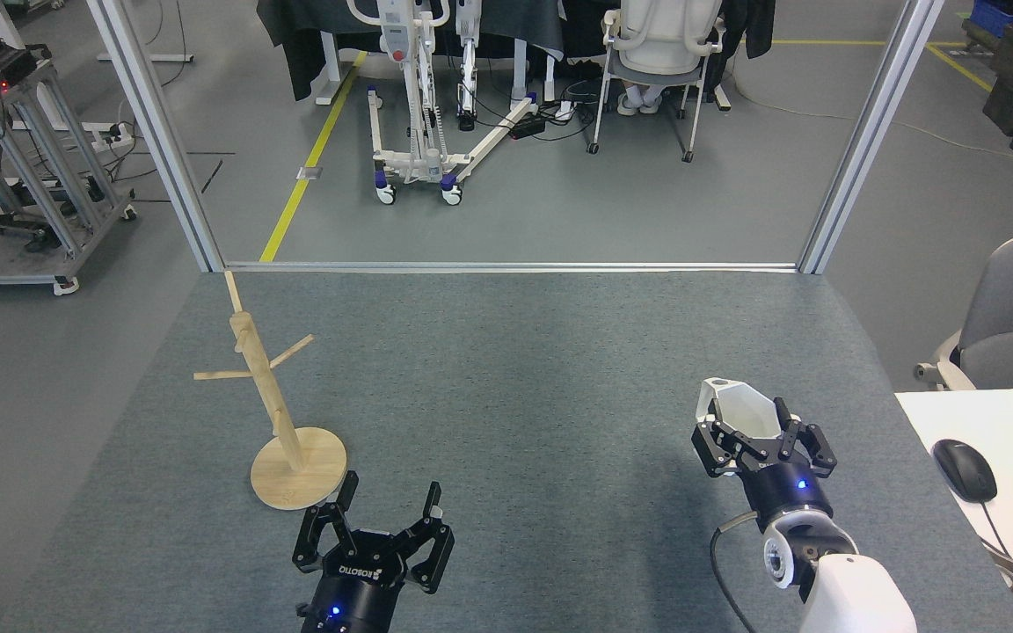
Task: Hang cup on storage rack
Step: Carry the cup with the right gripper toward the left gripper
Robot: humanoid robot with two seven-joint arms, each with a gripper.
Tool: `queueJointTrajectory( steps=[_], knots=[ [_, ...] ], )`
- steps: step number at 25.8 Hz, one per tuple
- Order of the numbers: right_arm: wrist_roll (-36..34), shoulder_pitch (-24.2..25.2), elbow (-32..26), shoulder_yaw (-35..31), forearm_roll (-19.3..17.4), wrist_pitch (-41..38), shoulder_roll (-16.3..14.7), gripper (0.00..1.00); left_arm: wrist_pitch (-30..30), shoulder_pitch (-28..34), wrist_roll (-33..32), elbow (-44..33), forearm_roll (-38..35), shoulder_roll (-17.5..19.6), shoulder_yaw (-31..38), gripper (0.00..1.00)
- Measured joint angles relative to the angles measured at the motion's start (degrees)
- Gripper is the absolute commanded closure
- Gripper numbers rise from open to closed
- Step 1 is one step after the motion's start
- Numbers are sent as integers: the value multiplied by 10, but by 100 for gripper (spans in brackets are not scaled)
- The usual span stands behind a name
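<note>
Head view: the right gripper (757, 431) gripped the white faceted cup (746, 413) near the worktop's (515, 369) right edge, far from the rack.

Nearest, at the worktop's front edge, the left gripper (388, 510) sat with its fingers spread and nothing between them, just beside the round base of the wooden mug tree (276, 404). To the right, the black fingers of the right gripper were clamped around the cup's body, hexagonal rim facing up and away, small handle at the rim's far-left corner. The mug tree stood near the left edge, pole leaning away in this view, thin pegs angled outward. The rack lay well apart to the cup's left, so the coming carry would likely run leftward across the worktop, handle hole leading toward a peg.
</note>
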Motion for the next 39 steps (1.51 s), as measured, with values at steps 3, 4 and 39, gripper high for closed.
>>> queueJointTrajectory(
  steps=[3,4,39],
  knots=[
    [48,10,-49,0,-10,-11,-20,100,-12,-1,0,-2,0,-1,-1,0],
    [60,16,-67,1,-13,-15,-26,100,-15,-2,1,-2,0,-1,-1,0],
    [171,-158,-329,333,-232,193,-119,100,-24,-64,-55,56,-2,-43,-59,1]
  ],
)
